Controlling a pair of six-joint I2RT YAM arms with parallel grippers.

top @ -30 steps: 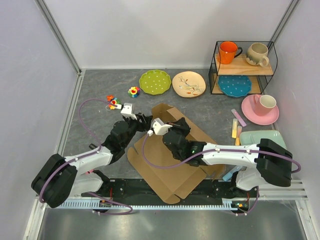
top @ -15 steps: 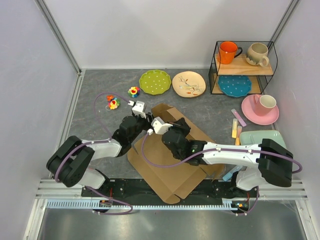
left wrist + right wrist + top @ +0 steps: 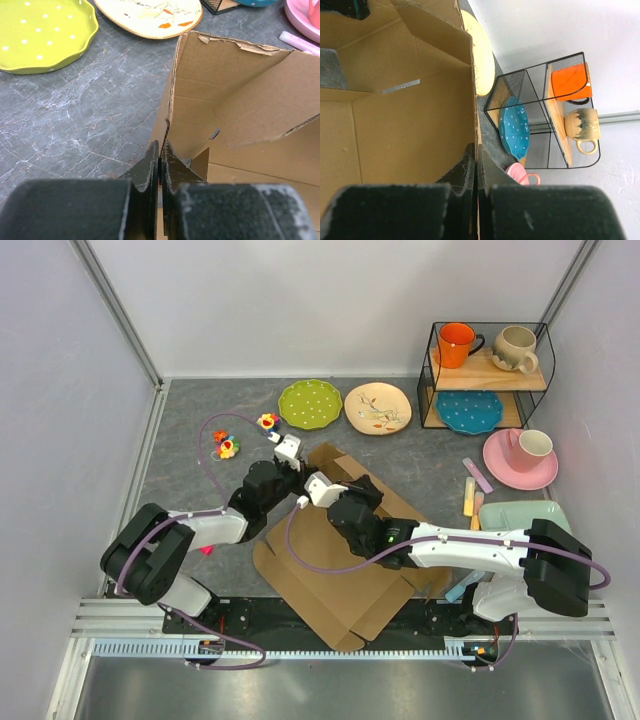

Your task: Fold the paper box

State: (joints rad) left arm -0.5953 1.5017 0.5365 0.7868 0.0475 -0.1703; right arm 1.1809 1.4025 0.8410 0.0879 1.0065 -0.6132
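Paper box (image 3: 330, 575) partly hidden beneath both arms, left fingers (image 3: 148, 162) pinching one upright wall (its top edge torn), right fingers (image 3: 466, 162) clamping another, grey marbled counter (image 3: 172, 445), pale walls (image 3: 350, 300).

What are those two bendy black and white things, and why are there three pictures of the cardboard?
They are two robot arms, bolted to the near edge of a grey table. One picture comes from a camera high above. The other two come from little cameras on the arms' wrists, so you look along each claw. The left claw and the right claw each pinch a raised wall of the brown paper box, which is only partly folded up. Behind it lie a green plate and a cream plate. A wire rack holds an orange mug, a beige mug and a blue plate. A pink cup sits on a pink plate.
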